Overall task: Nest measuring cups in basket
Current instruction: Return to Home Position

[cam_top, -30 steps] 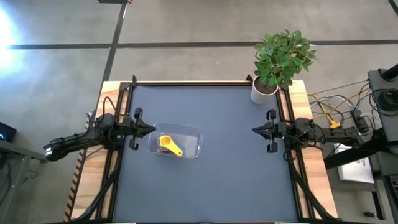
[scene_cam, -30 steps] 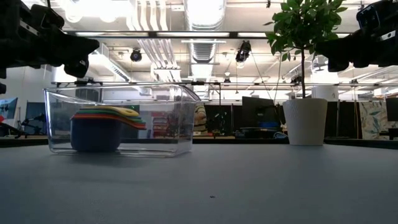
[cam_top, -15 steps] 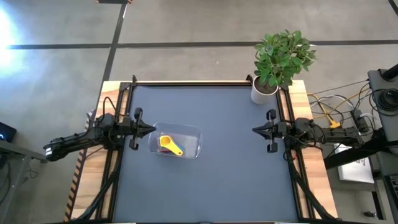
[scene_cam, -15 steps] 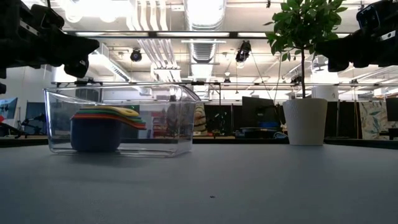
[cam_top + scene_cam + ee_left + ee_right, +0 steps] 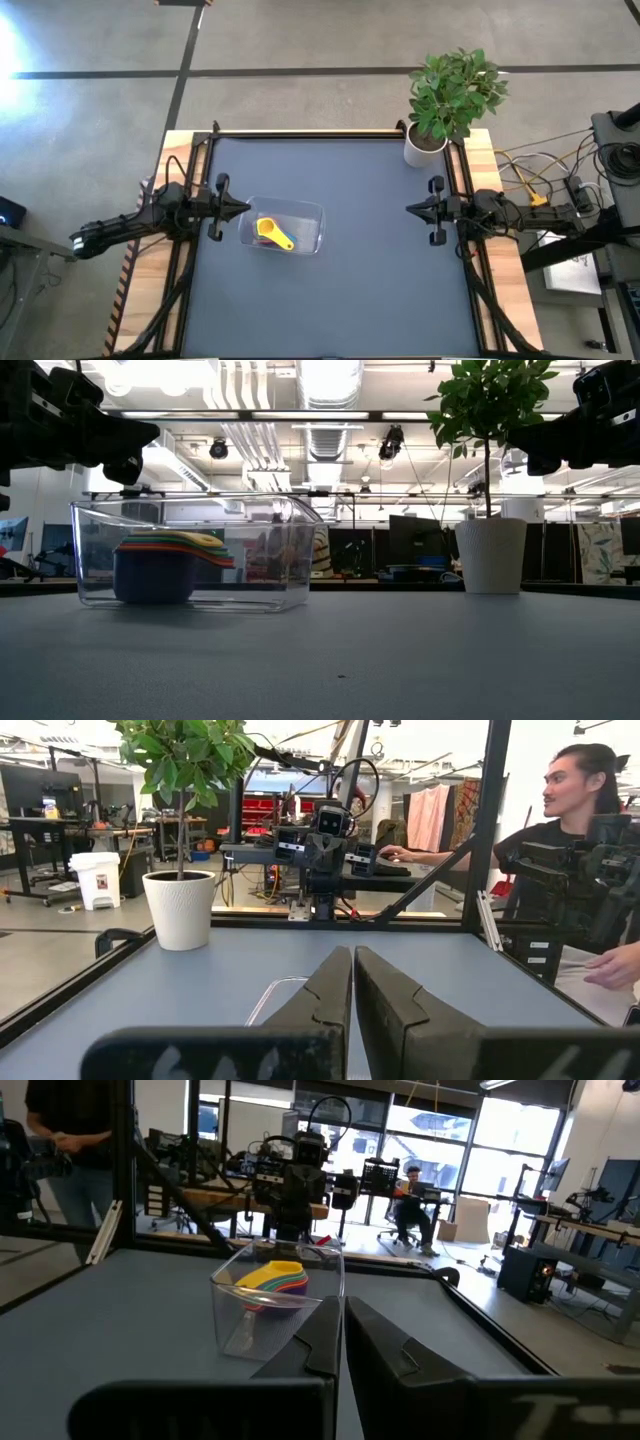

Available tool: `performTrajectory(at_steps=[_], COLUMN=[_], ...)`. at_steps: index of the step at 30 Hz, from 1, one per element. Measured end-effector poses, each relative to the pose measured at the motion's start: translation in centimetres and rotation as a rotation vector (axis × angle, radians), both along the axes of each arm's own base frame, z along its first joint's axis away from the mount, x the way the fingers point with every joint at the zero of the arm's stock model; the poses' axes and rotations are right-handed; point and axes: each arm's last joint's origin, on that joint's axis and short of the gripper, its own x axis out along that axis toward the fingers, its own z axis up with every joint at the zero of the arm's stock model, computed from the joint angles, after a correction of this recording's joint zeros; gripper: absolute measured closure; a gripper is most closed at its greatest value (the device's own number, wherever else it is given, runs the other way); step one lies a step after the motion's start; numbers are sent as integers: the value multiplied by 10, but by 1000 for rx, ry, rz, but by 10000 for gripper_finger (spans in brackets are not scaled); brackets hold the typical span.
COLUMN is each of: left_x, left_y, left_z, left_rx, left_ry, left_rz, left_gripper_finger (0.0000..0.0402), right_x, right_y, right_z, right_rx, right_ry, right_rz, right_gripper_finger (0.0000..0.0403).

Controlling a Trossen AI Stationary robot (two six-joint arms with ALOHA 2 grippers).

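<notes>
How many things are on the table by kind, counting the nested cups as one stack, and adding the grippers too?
basket: 1
stack of measuring cups: 1, nested inside the basket, yellow on top
potted plant: 1, at the table's far right corner
grippers: 2, left gripper and right gripper, fingers shut on nothing
Total: 5

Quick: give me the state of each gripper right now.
Left gripper: shut, empty, beside the clear rectangular plastic bin.
Right gripper: shut, empty, well away from the bin.
</notes>
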Motion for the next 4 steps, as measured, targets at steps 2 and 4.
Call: performTrajectory(at_steps=[2, 4], left_x=[0, 0], left_y=[0, 0], left_z=[0, 0], left_rx=[0, 0], left_ry=[0, 0], left_rz=[0, 0], left_gripper_finger=[402, 402], right_x=[0, 0], right_y=[0, 0], right_z=[0, 0], right_rx=[0, 0], right_ry=[0, 0], right_rz=[0, 0], right_gripper_finger=[394, 394])
